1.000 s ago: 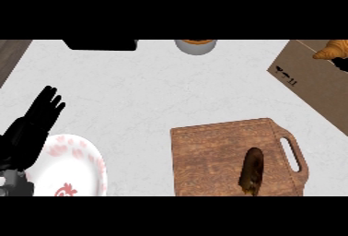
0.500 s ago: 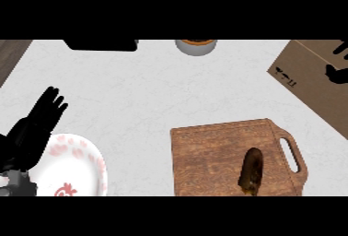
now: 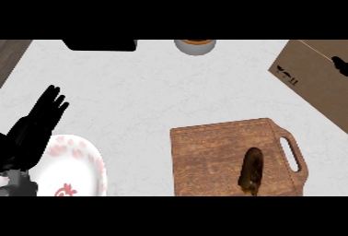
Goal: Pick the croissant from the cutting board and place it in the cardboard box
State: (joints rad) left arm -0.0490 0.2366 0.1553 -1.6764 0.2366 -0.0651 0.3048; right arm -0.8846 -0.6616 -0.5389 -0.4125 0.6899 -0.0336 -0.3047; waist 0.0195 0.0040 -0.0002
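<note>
Croissant is no longer being shown (a second ago, above the cardboard box [image 3: 309, 85]); its place cannot be told. Right hand [image 3: 338, 65] is being glimpsed over the box, state untellable. Left hand [image 3: 37, 126] is being held open beside the plate [image 3: 85, 168].

The counter [image 3: 156, 87] looks like pale, smooth stone with faint veining; the cutting board [image 3: 211, 159] is dark brown wood, grainy and matt; the cardboard box [image 3: 316, 73] is plain matt brown cardboard with small black printed marks; the plate [image 3: 78, 168] looks glazed white with red floral pattern; the left hand [image 3: 37, 126] is matt black.
</note>
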